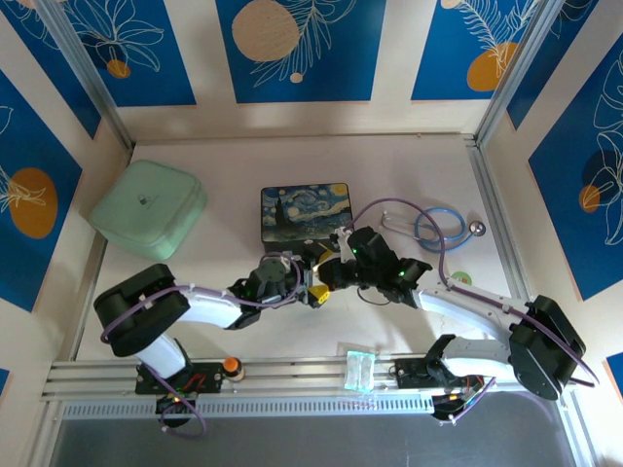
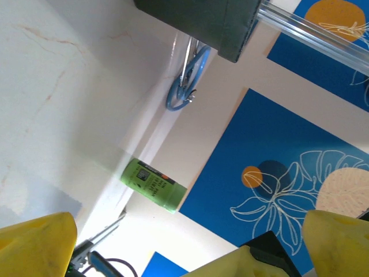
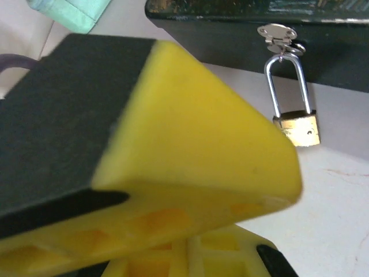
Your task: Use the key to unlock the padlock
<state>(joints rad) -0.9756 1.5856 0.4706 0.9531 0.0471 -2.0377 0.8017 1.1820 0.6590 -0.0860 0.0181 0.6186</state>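
At the front wall of the painted box (image 3: 219, 36), the padlock (image 3: 297, 128) is hanging from the latch (image 3: 277, 33). My right gripper (image 3: 196, 199) is pressing shut near it, and my left gripper (image 2: 184, 251) is gaping wide, grasping nothing.

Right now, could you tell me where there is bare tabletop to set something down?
Free: between the mint case and the painted box; the strip behind the box. Crowded: the box's front by the padlock, and toward the stethoscope.
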